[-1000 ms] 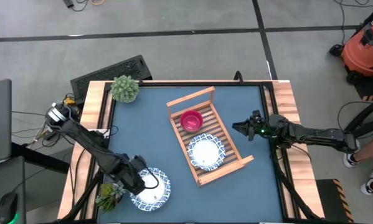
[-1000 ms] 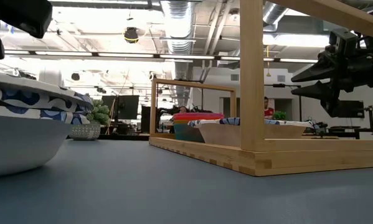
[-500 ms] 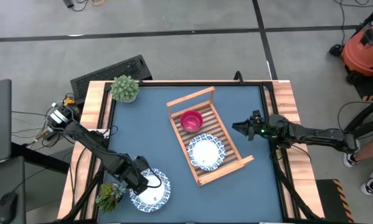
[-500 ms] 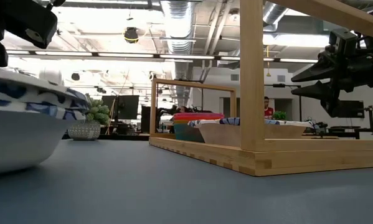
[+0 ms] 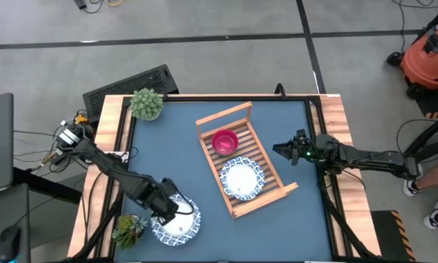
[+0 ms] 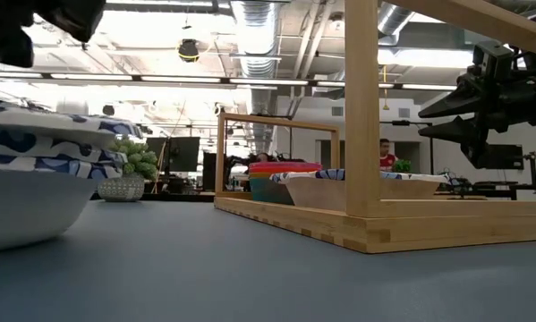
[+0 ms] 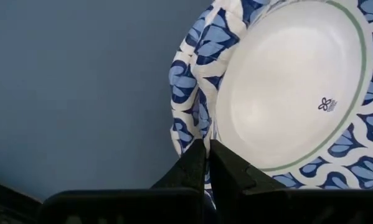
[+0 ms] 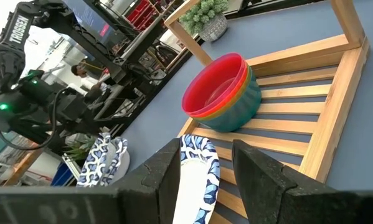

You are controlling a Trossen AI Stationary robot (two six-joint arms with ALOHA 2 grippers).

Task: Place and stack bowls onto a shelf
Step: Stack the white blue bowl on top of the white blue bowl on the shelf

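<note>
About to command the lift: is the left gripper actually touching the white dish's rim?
Touching. The left wrist view shows the left gripper with its fingers pinched shut on the patterned rim of the white dish, no gap visible.

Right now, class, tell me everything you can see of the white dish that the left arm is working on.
The white dish is wide, shallow and round, with a blue leaf pattern on its rim, a thin green ring inside that and a small blue mark on its plain white centre. It looks like glazed ceramic or plastic. It sits upright near the blue table's front left corner, beside a small potted plant. The left end effector is shut on its rim.
</note>
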